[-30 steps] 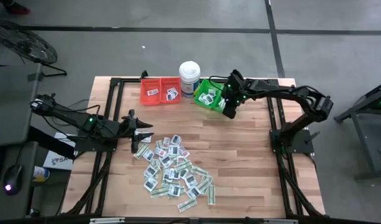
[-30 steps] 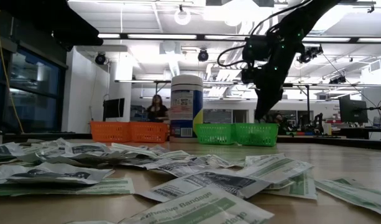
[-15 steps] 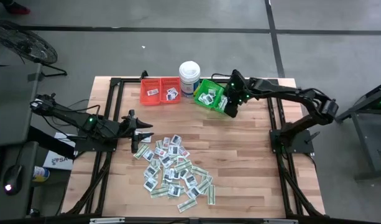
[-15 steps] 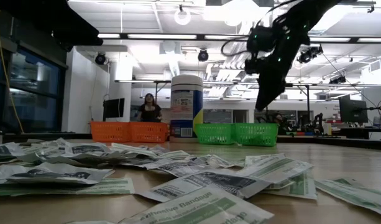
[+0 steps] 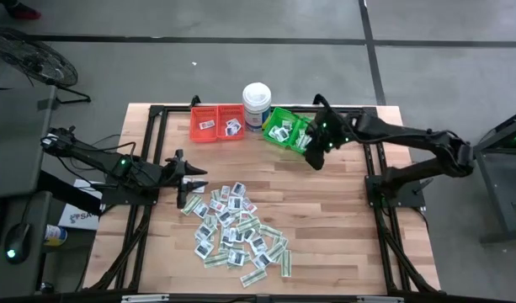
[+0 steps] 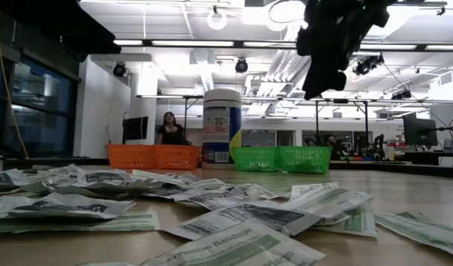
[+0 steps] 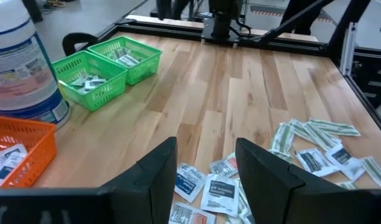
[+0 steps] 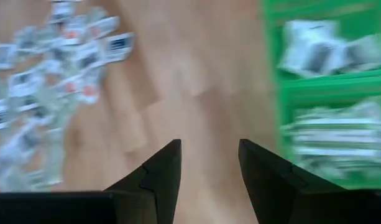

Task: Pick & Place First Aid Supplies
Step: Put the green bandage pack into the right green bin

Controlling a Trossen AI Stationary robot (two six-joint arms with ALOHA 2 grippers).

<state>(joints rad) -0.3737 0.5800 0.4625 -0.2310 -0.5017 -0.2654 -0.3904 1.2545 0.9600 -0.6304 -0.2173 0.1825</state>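
The first aid supplies (image 5: 238,227) lie in a loose heap of small white and pale green packets on the wooden table's middle, and show close up in the low view (image 6: 241,214). More packets rest inside the green bins (image 5: 284,130) and red bins (image 5: 217,123). My right gripper (image 5: 314,160) hangs open and empty in the air just beside the green bins (image 8: 327,74), well above the table (image 6: 318,85). My left gripper (image 5: 194,175) waits open at the heap's left edge, above a few packets (image 7: 218,186), touching nothing.
A tall white tub (image 5: 256,103) stands between the red and green bins at the table's far edge. Bare wood (image 5: 325,210) lies between the heap and the right arm's base. A person (image 6: 169,127) shows far off in the room behind.
My right gripper has risen out of the green bins and drawn slightly toward the table's near edge, and is now high above the bin rim. The heap and my left arm have kept still.
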